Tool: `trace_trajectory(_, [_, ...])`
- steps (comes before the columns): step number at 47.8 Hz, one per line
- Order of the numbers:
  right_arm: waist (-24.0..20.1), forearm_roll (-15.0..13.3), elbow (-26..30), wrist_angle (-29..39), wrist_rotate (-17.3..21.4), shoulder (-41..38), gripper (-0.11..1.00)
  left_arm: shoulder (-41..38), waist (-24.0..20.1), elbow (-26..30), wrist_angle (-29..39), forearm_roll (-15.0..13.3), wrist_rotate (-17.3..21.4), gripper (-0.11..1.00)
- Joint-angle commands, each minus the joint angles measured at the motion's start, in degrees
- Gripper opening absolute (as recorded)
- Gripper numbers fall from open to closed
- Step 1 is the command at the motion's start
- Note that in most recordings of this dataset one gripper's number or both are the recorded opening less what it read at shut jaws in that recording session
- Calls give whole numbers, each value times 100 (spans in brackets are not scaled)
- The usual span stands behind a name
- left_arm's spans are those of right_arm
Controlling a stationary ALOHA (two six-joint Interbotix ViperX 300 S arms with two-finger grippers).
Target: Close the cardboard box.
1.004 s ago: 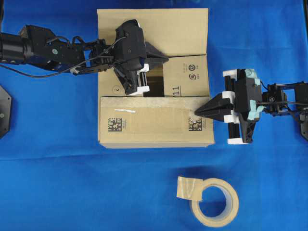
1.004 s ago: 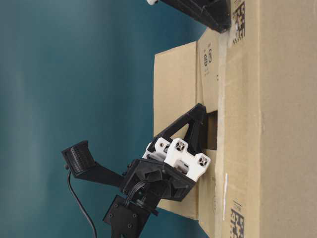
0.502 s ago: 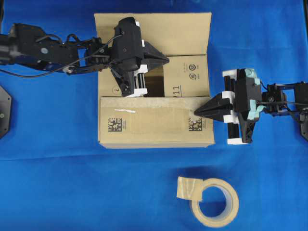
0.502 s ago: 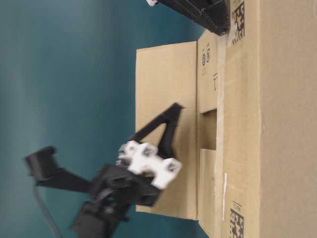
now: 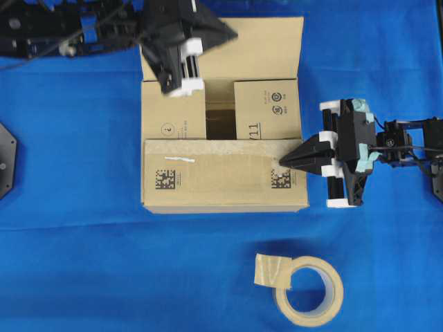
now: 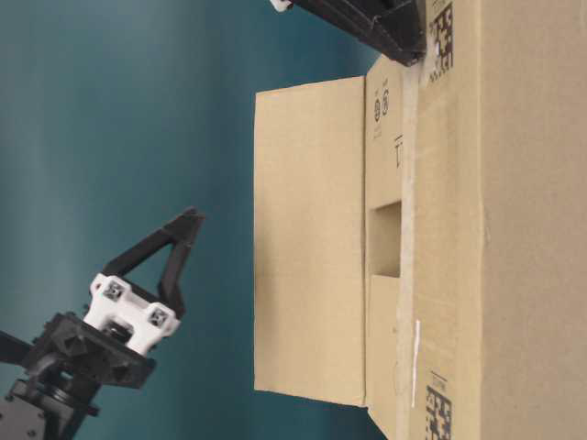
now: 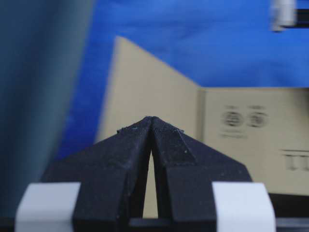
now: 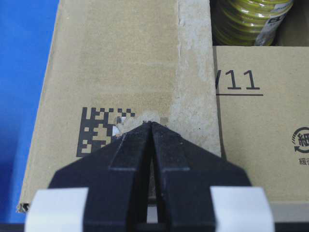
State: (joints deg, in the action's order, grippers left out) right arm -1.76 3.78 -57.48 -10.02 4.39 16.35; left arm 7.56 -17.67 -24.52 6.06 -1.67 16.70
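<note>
Three flaps of the cardboard box (image 5: 225, 114) lie folded. The left gripper (image 5: 225, 31), jaws pressed together, has withdrawn to the upright far flap, likely to push it down. The right gripper (image 5: 285, 160), jaws together, presses the near flap at mid-worktop.

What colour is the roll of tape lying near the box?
Pale beige; the roll of tape shows best in the overhead view.

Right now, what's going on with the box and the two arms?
The cardboard box is partly closed. The near long flap and both short flaps lie folded down, while the far long flap stands open. The right claw, shut, presses its tip on the near flap by a QR code. The left claw, also shut, is raised near the far flap, holding nothing. A tape roll lies untouched on the blue cloth.
</note>
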Motion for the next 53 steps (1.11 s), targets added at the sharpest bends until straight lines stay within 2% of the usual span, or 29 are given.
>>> trace_trajectory(1, [-9,18,97,-26,0,9,0,62,-220,316,141,0,141,0])
trace_trajectory(10, [-9,18,97,-26,0,9,0,-202,-738,712,598,0,193,0])
trace_trajectory(18, [-9,0,97,-26,0,9,0,-466,-958,1020,1222,0,193,0])
trace_trajectory(26, [-9,0,97,-62,-26,9,0,-782,-1002,1283,1890,0,193,0])
trace_trajectory(35, [-9,-9,97,-79,-35,9,0,-1063,-1011,1433,2347,0,193,0])
trace_trajectory(53, [0,0,97,-70,-35,9,0,-1125,-976,1450,2514,-9,193,0])
